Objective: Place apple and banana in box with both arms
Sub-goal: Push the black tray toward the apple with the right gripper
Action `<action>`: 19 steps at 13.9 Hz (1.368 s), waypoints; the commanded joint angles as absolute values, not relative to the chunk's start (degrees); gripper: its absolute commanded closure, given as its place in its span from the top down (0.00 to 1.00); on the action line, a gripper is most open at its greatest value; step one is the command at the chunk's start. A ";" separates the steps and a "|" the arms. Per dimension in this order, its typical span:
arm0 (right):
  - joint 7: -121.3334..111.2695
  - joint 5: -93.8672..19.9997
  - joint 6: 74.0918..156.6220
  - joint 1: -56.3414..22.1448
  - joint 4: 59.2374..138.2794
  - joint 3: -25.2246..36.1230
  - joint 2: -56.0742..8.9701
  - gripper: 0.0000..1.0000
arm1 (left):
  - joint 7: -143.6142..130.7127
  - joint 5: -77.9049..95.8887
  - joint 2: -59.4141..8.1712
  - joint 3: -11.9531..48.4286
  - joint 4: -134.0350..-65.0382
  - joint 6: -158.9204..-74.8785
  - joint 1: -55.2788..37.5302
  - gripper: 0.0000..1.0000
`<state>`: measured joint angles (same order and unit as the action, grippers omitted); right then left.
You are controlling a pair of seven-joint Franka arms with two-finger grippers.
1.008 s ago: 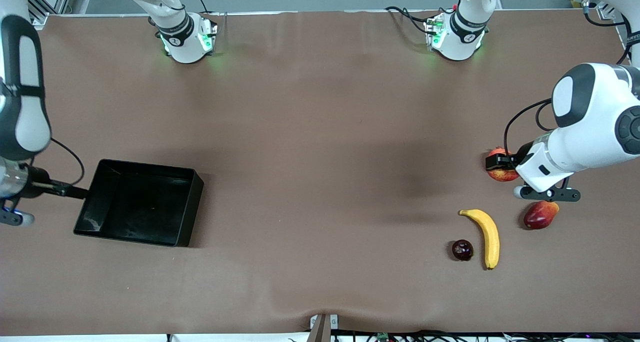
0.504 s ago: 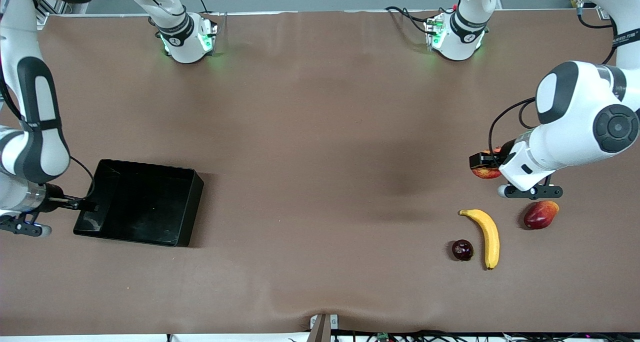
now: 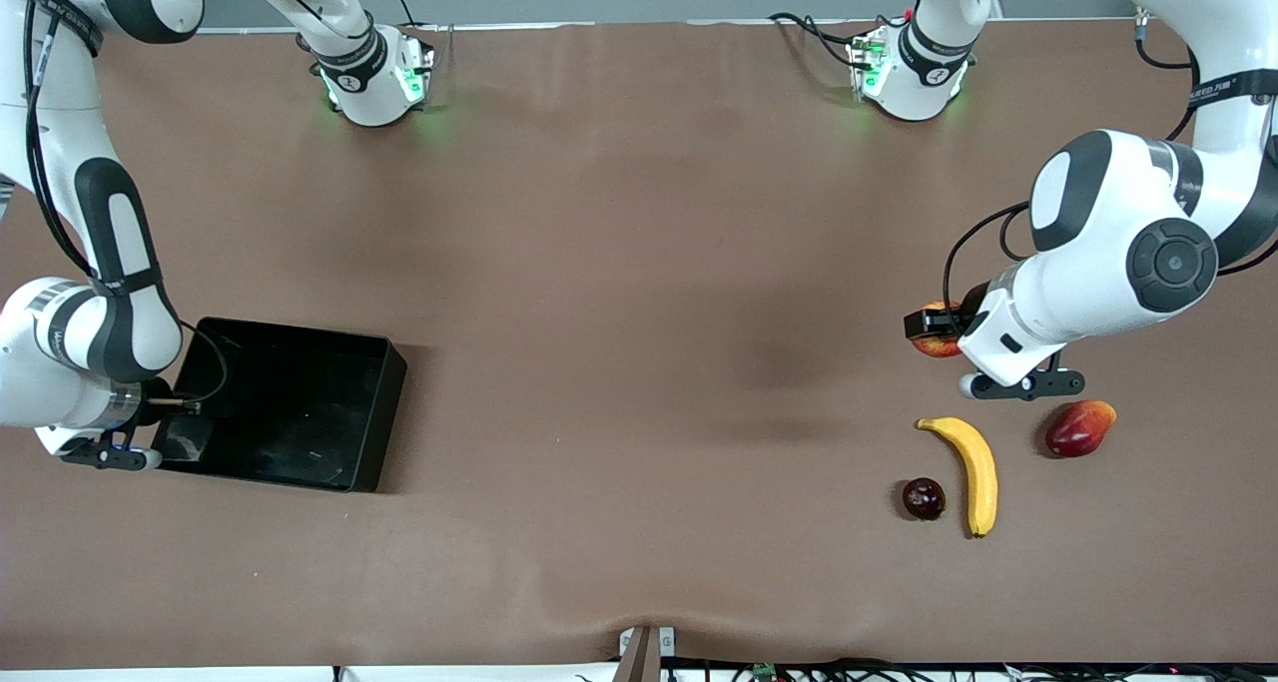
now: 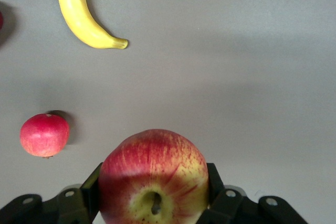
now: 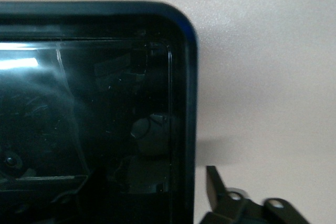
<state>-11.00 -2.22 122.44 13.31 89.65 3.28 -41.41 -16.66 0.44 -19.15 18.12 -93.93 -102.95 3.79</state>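
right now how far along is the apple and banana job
Nothing is in the box yet. In hand: the left gripper is shut on the apple, up over the table. The right gripper is at the box's wall. The banana lies untouched on the table.

A dark round fruit and a red-orange oblong fruit lie at the lower right of the frame on the brown surface, well apart.

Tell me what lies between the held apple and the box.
Nothing: the front view shows only bare table between the apple, held in the left gripper, and the box.
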 commanded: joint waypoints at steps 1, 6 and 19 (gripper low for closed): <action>-13.18 -3.16 121.99 14.33 89.91 2.46 -40.87 0.00 | -17.84 1.23 -20.74 18.28 -92.20 -102.57 3.78 0.00; -18.89 -3.25 121.82 13.88 89.03 -1.30 -38.07 0.00 | -18.28 1.23 -22.23 18.19 -90.19 -102.57 3.08 0.00; 19.64 -2.81 120.59 -5.07 86.31 -19.25 -35.86 0.00 | -20.21 1.32 -23.29 18.11 -88.52 -102.05 1.85 0.00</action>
<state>11.22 -2.44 121.04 -0.56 87.53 -19.43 -35.85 -19.35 0.44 -23.02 18.10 -91.01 -103.19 2.36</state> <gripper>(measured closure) 0.969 0.233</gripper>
